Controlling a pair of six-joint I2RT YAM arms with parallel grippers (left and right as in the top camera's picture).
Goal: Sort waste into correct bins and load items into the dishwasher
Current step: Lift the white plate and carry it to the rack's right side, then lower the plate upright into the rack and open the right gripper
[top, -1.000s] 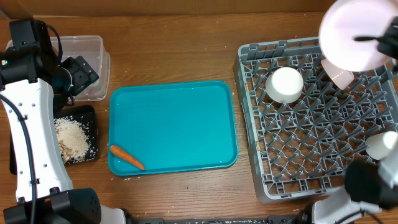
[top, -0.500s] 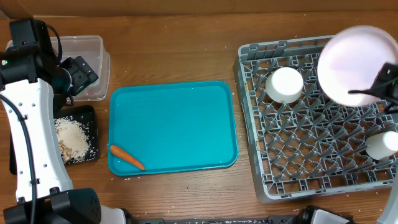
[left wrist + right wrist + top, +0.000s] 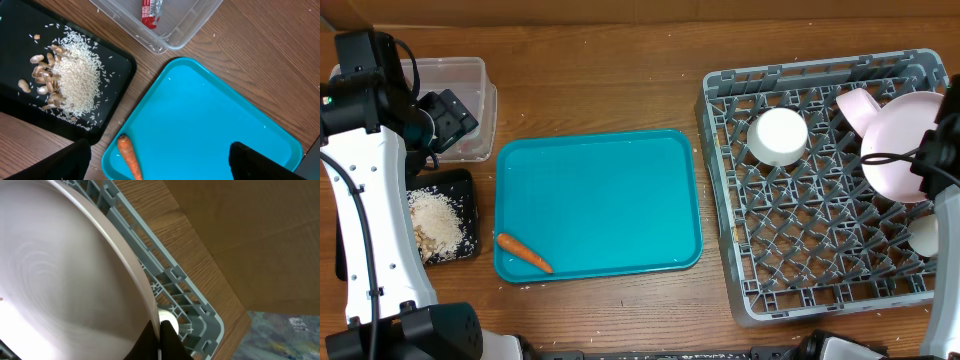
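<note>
Plate [image 3: 908, 145] is what moved: a second ago it hung high over the far right corner of the rack [image 3: 820, 235]. Now it is down among the pegs on the rack's right side, tilted, just beside a bowl [image 3: 853, 104]. The right gripper [image 3: 160, 336] is pinched tight on its rim, so it has not been let go. I'd say this dish is as good as loaded once that grip opens. The left gripper [image 3: 157, 169] hangs spread wide and empty by the tub [image 3: 470, 75], just where it was. The carrot [image 3: 524, 252] lies untouched in the near-left corner of the teal tray [image 3: 610, 190]. It looks like the last waste outside a bin, and is probably headed for the black tray [image 3: 468, 200] with the rice [image 3: 438, 220].
</note>
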